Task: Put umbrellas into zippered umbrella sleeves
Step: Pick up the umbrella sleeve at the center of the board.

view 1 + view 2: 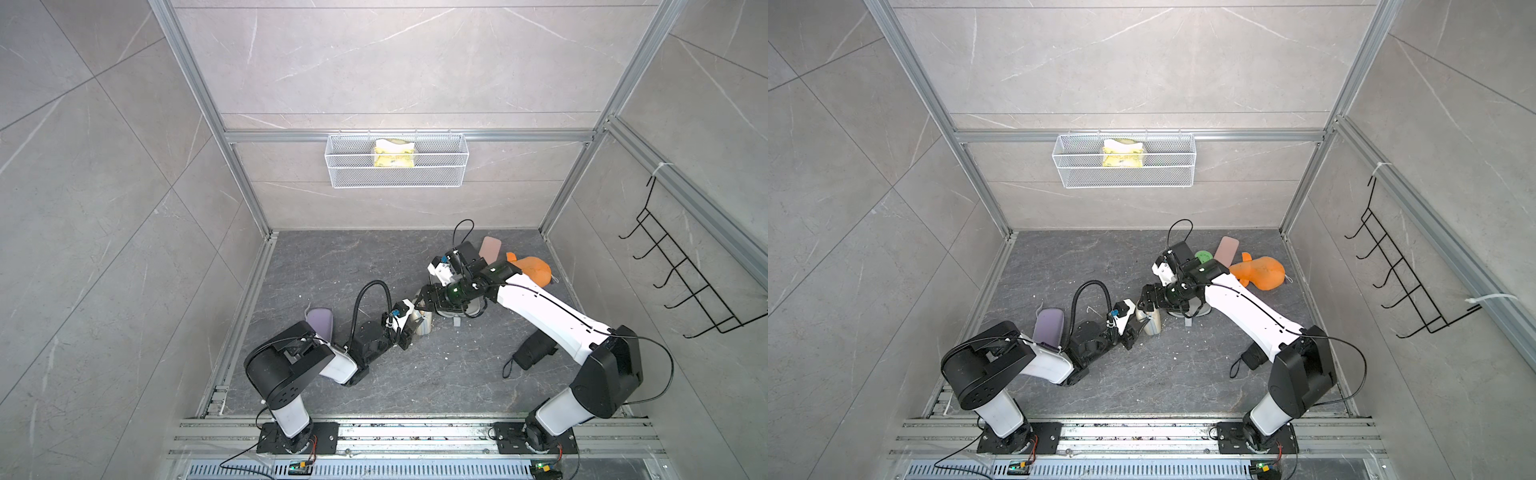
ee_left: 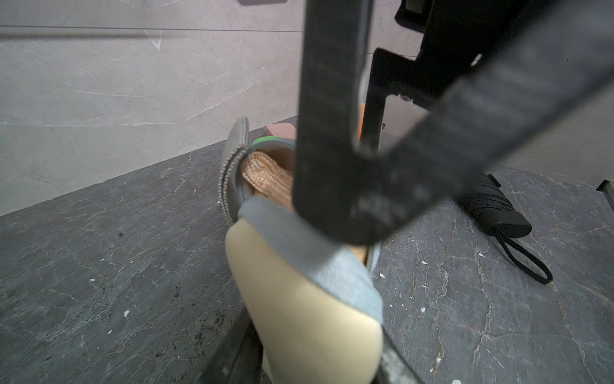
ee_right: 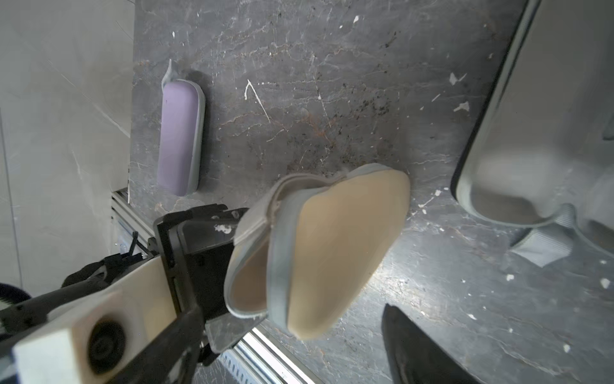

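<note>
Cream hard-shell zippered sleeve [image 3: 339, 246]: clamped by left fingers [image 3: 199, 232], unzipped, tan-strapped umbrella [image 2: 265, 176] apparently inside; right fingers [image 2: 329, 133] spread, empty. Black folded umbrella [image 2: 491, 209]: unsleeved. Lilac hard-shell sleeve [image 3: 181, 136]: closed.

Walls: pale grey marble-look tiles with white veins, at 9 [image 1: 104, 187], 12 [image 1: 395, 62] and 3 o'clock [image 1: 706, 104].
Floor: dark grey veined stone [image 1: 332, 270], flecked with white specks.
Frame: aluminium rail [image 1: 291, 136] across the 12 o'clock wall, with posts at the corners.
Basket: white wire mesh [image 1: 397, 178] hung at 12 o'clock, holding a yellow packet [image 1: 395, 153].
Hook rack: black wire [image 1: 688, 270] at 3 o'clock.
Base rails: slotted aluminium [image 1: 415, 436] at 6 o'clock.
Light: even, soft shadows.
</note>
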Action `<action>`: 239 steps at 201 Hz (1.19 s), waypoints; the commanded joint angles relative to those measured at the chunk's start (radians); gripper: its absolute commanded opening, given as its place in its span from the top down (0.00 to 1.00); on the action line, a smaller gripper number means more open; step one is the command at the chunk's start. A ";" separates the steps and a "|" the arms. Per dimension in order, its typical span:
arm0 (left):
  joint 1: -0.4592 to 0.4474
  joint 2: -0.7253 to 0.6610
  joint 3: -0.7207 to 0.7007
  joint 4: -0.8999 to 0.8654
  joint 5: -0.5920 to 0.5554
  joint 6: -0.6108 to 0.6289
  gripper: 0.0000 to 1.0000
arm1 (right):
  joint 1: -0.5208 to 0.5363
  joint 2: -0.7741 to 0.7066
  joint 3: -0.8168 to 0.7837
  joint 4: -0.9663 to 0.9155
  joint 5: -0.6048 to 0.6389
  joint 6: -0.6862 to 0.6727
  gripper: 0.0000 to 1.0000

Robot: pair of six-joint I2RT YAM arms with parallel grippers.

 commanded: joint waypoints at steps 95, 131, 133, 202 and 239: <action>-0.012 0.014 0.014 0.033 0.007 -0.017 0.43 | 0.105 0.102 0.036 0.013 0.332 -0.016 0.38; -0.011 -0.128 -0.044 -0.080 -0.073 -0.109 0.29 | 0.085 0.075 0.035 0.037 0.281 -0.022 0.57; -0.011 -0.143 -0.044 -0.109 -0.082 -0.120 0.28 | 0.081 0.072 0.036 0.040 0.274 -0.019 0.57; 0.086 -0.658 0.100 -1.032 -0.273 -0.506 0.25 | -0.042 0.032 0.032 0.391 0.029 0.300 0.65; 0.181 -0.787 0.039 -1.023 -0.225 -0.835 0.01 | -0.051 0.000 -0.067 0.747 0.011 0.599 0.66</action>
